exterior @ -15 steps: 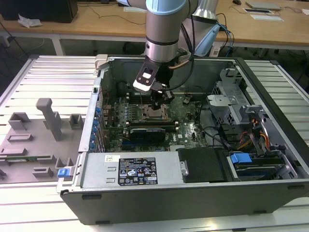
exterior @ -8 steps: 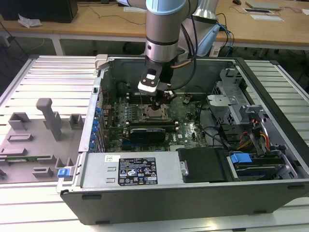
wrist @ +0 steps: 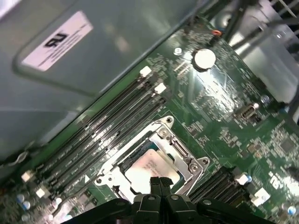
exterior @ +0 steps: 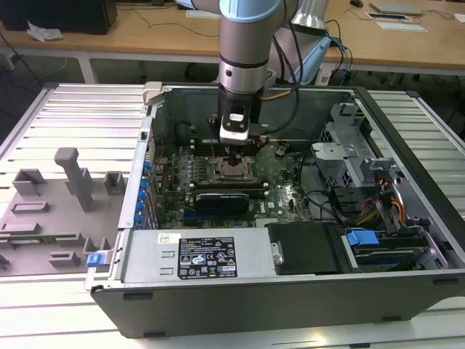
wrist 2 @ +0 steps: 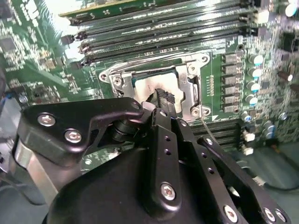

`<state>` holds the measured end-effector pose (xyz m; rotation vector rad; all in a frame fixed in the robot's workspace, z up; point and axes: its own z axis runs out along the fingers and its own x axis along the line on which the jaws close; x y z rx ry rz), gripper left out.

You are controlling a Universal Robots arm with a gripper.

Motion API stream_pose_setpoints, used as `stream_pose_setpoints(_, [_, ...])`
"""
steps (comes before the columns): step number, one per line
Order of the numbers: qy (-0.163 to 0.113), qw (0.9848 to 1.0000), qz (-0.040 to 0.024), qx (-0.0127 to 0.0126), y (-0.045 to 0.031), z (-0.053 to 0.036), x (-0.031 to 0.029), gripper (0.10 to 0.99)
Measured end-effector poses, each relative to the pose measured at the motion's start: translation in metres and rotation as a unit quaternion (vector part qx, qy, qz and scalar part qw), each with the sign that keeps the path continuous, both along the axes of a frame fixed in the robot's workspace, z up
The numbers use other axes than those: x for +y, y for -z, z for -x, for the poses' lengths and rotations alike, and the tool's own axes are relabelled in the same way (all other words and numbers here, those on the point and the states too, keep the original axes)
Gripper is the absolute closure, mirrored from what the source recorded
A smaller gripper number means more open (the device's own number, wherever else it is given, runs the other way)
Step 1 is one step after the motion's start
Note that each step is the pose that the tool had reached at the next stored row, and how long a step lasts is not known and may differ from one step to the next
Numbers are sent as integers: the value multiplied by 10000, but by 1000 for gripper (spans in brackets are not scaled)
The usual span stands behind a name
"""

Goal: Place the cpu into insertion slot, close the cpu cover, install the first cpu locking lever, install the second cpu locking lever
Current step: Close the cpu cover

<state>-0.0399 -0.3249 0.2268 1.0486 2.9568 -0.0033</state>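
**Hazards, largest item first**

- Computer case [exterior: 290, 291]: open on top, with the arm reaching down inside. Risk of snagging the cables [exterior: 320, 200] towards the exterior view's right on any wide swing.
- Motherboard [wrist: 224, 116]: lies flat on the case floor. Risk of flexing or scoring under excess downward force.
- Memory slots [wrist: 107, 126]: run just beside the socket. Risk of a clipped latch through sideways drift.
- The cpu cover [wrist: 180, 161]: appears laid down as a frame around the chip. Risk of springing up if left unlatched, or of pinching a tilted chip.
- The cpu [wrist: 147, 169]: sits in the insertion slot, pale top showing through the cover's open centre. Risk of bent socket contacts if pressed while misaligned.
- Gripper [wrist: 160, 183]: fingertips brought together with nothing between them, poised over the chip's edge. Risk of scratching the metal top or slipping onto the cover frame.

**Hidden or unclear, largest item first**

- Near side of the socket: masked by the gripper body in the second wrist view.
- Socket in the exterior view: partly blocked by the gripper [exterior: 234, 156].
- Full seating of the cover: cannot be told.
- Locking levers: hard to identify. Possibly one in the thin wire rod [wrist 2: 205, 130] beside the socket; latched or free, cannot be told.
- Contact between fingertips and chip: touching or just above, cannot be told.
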Motion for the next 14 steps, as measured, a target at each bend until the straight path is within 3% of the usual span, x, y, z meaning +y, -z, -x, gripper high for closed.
stream_pose_setpoints(3, [-322, 9995, 3, 0, 0, 0, 0, 980])
stream_pose_setpoints(8, [-792, 9969, 8, 0, 0, 0, 0, 980])
stream_pose_setpoints(9, [-895, 9960, 8, 0, 0, 0, 0, 980])
stream_pose_setpoints(14, [-1525, 9883, 9, 0, 1, 0, 0, 980])
